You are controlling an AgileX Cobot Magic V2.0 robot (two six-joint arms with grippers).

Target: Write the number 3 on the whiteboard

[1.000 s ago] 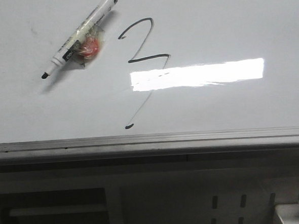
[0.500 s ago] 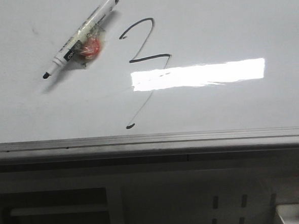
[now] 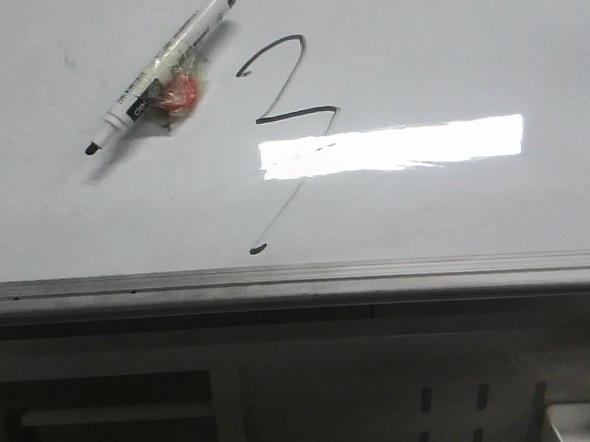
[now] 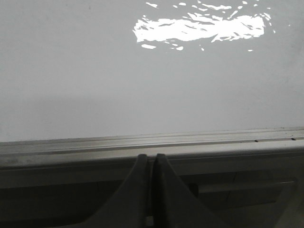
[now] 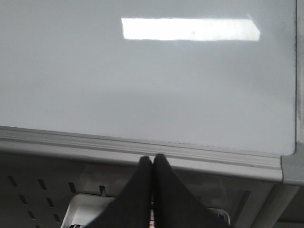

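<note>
Front view, left to right: a black-capped marker (image 3: 162, 71) lies uncapped on the whiteboard (image 3: 465, 50), long axis diagonal, tip toward the near left and cap end toward the far right. A small red object (image 3: 177, 93) in clear wrap lies touching the barrel on its near side. Just beside the marker, to its right, stands the number 3 (image 3: 288, 131): two angular upper strokes, then a long slanted tail crossing the left end of the bright light reflection (image 3: 391, 147) and ending in a small hook near the grey edge rail (image 3: 298, 277). The figure appears complete, so the writing step is judged done.

No arm shows in the front view. Left wrist view: the left gripper (image 4: 151, 164) has its fingers pressed together, holding nothing, and sits below the rail, off the board. Right wrist view: the right gripper (image 5: 152, 164) is likewise closed and empty, below the rail near the board's right corner, with a perforated grey panel (image 5: 33, 190) beneath.

The marker lies forward of both claws, across the rail, on the left half of the board; the left arm is judged nearer. Any further reach must first rise over the rail. The board surface right of the reflection offers open room.
</note>
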